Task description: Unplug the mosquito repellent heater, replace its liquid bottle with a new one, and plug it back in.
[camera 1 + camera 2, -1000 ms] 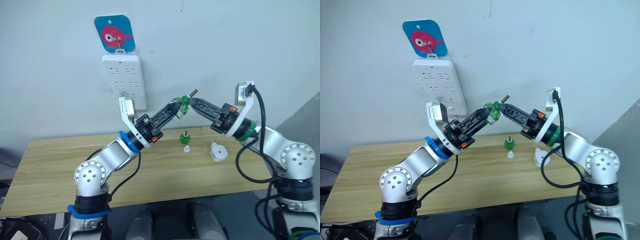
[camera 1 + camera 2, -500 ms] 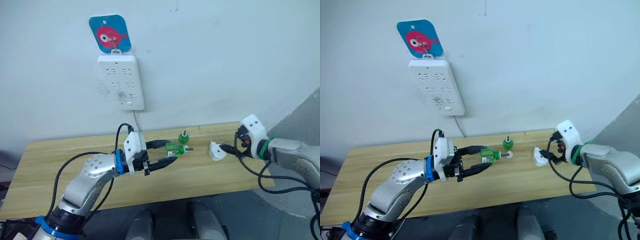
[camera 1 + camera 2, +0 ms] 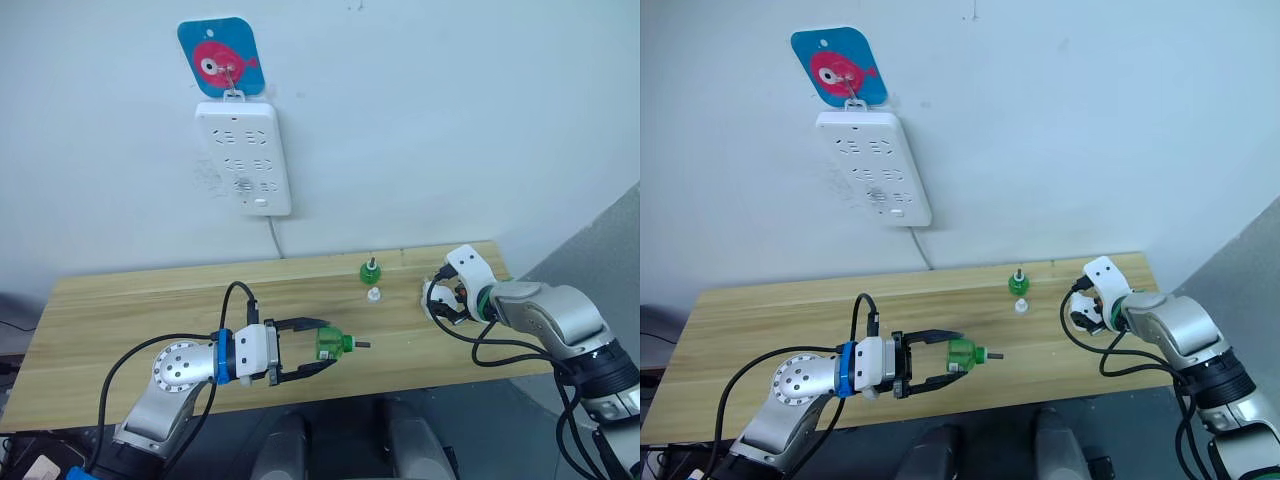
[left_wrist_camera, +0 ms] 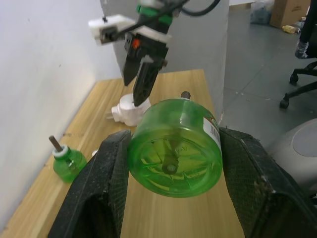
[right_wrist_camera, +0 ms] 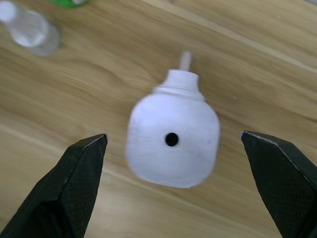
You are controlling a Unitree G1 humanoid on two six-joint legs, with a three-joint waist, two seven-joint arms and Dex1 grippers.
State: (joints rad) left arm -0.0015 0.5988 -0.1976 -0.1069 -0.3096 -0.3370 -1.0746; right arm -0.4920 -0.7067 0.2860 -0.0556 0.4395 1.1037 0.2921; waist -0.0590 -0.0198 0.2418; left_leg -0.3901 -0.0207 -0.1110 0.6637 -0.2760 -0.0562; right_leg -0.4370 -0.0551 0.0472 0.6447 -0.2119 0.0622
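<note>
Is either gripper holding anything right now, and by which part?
The left gripper holds a green bottle by its sides. The right gripper is open over the heater, holding nothing.

Both arms are silver-grey with rounded joint housings dotted with small screw holes. The left arm carries a blue ring before a white wrist block; the right arm has a green ring. Black cables loop along each. The left gripper [image 3: 318, 358] and right gripper [image 5: 171, 148] have black, textured fingers.
</note>
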